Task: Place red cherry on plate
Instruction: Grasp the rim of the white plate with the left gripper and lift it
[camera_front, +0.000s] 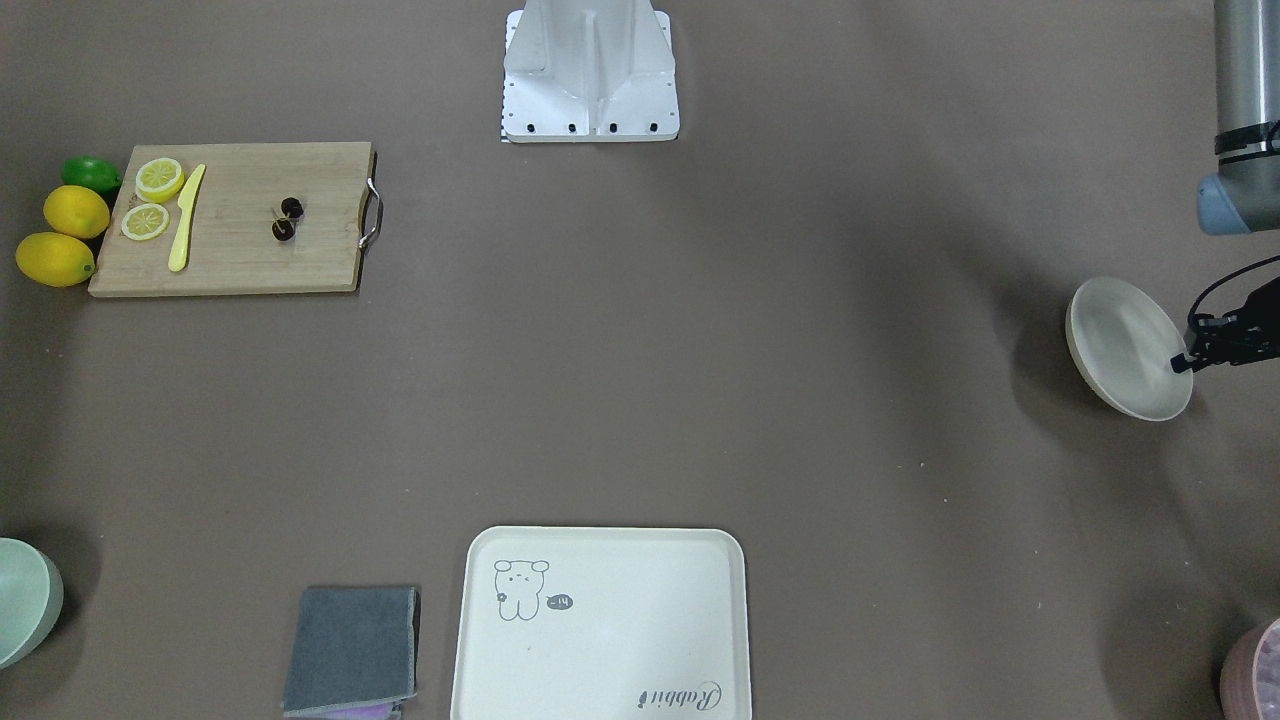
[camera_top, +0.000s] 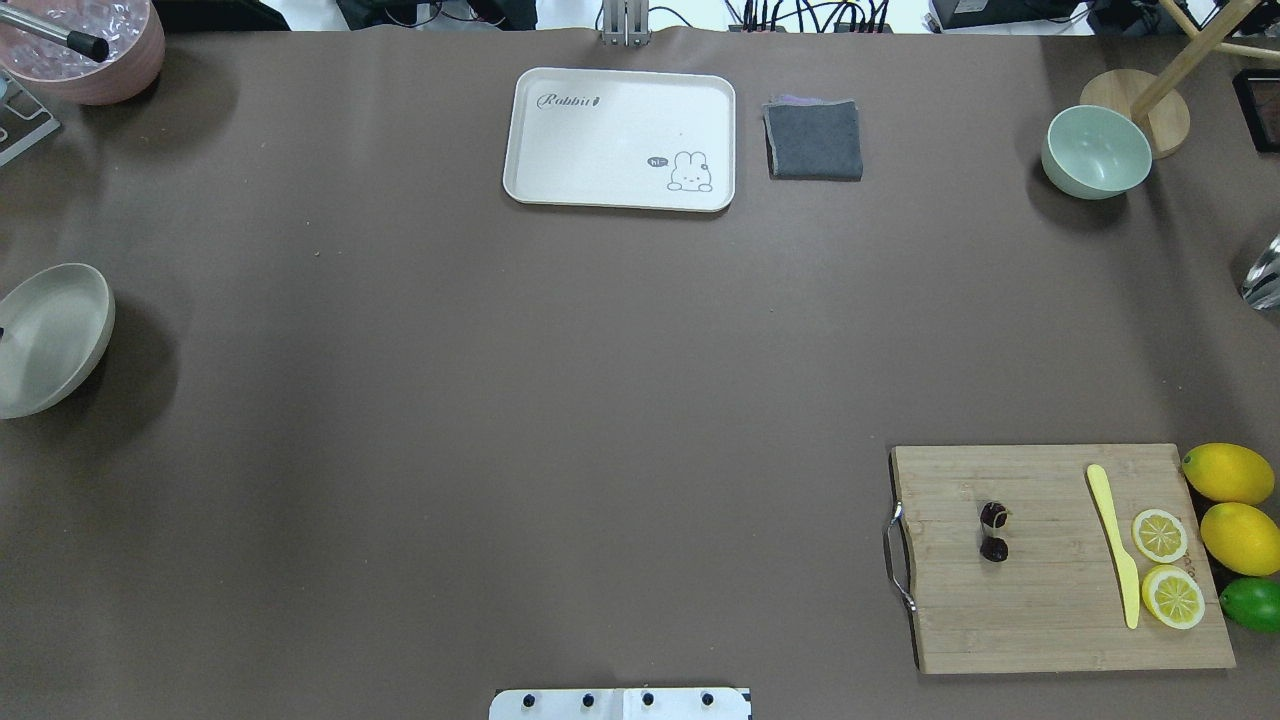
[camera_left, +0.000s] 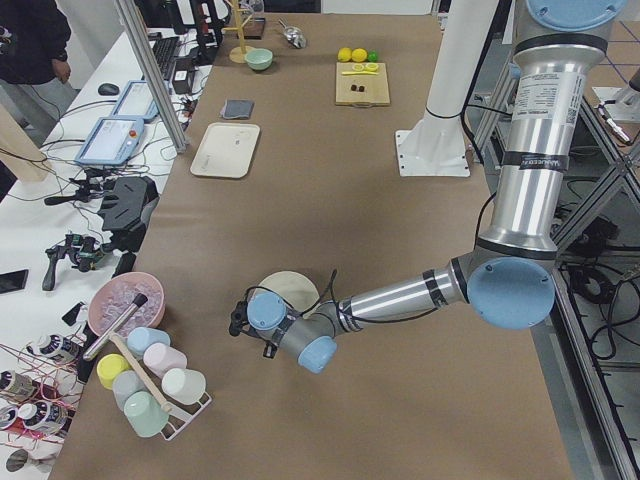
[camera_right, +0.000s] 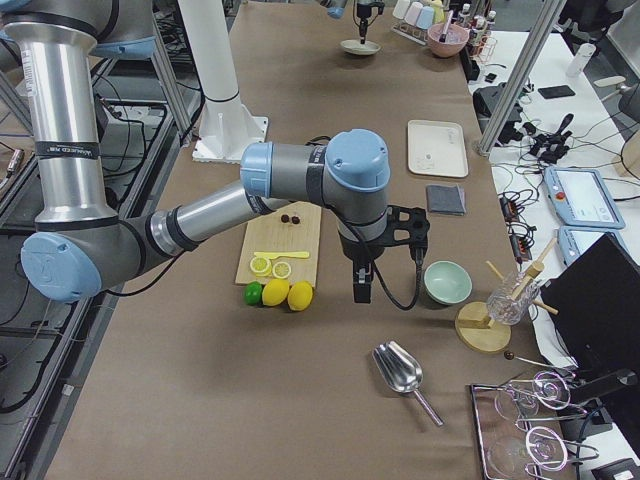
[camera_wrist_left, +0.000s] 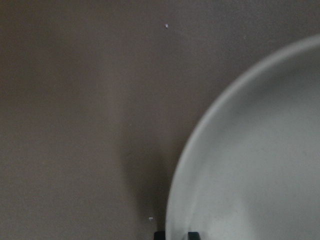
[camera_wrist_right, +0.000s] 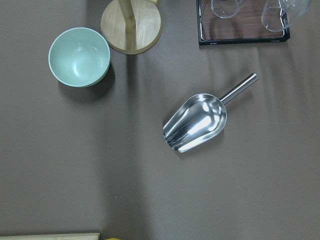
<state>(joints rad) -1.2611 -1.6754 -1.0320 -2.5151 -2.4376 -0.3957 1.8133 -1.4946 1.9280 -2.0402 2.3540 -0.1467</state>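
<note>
- The left gripper holds the plate by its rim. The plate is tilted, one edge lifted, so it seems the arm grips it in order to carry it.
- In the left wrist view the two fingertips stand at the plate rim; they look closed on it, but the view is dark and cut, so I say this with some doubt.
- The cherry lies on the cutting board, far from the left gripper, at the other end of the table. The two fruits touch the board and nothing holds them.
- The right gripper hangs above the table, beside the lemons and near the green bowl. It shows only in the side view, and it is open. It holds nothing that I can see.
- The cherry is behind the right gripper, on the board, quite near. Probably this arm waits there to pick it.
- The plate is well apart from the cherry, so I judge that the plate has to come closer, or the cherry must travel far.
</note>
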